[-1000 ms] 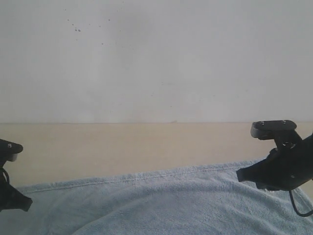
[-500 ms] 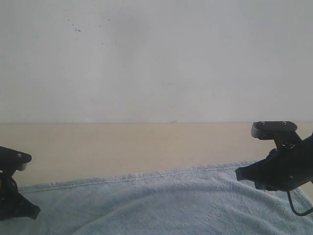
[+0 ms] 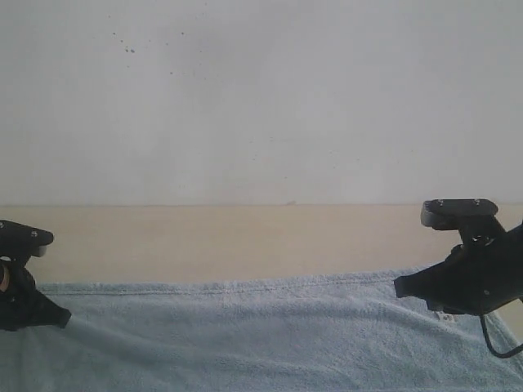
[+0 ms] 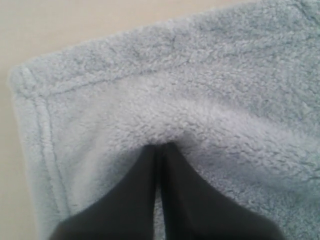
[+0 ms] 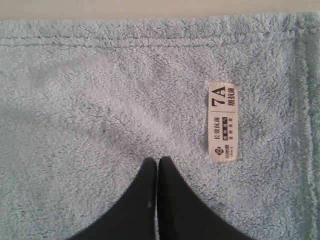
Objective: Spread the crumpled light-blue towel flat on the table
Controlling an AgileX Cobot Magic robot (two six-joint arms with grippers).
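The towel [image 3: 261, 335] lies spread on the table [image 3: 245, 241], soft, light and limp; the left pincer [image 4: 159, 148] pinches a puckered fold near a hemmed corner; the right pincer [image 5: 158, 161] is closed beside the label [image 5: 222, 120], its hold unclear; the hemmed corners look the best grip.

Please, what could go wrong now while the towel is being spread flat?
The left gripper is shut on a raised ridge of the towel; pulling may leave that fold standing. The right gripper, beside the label, shows no cloth between its closed fingertips, so it may slide over the pile instead of holding.
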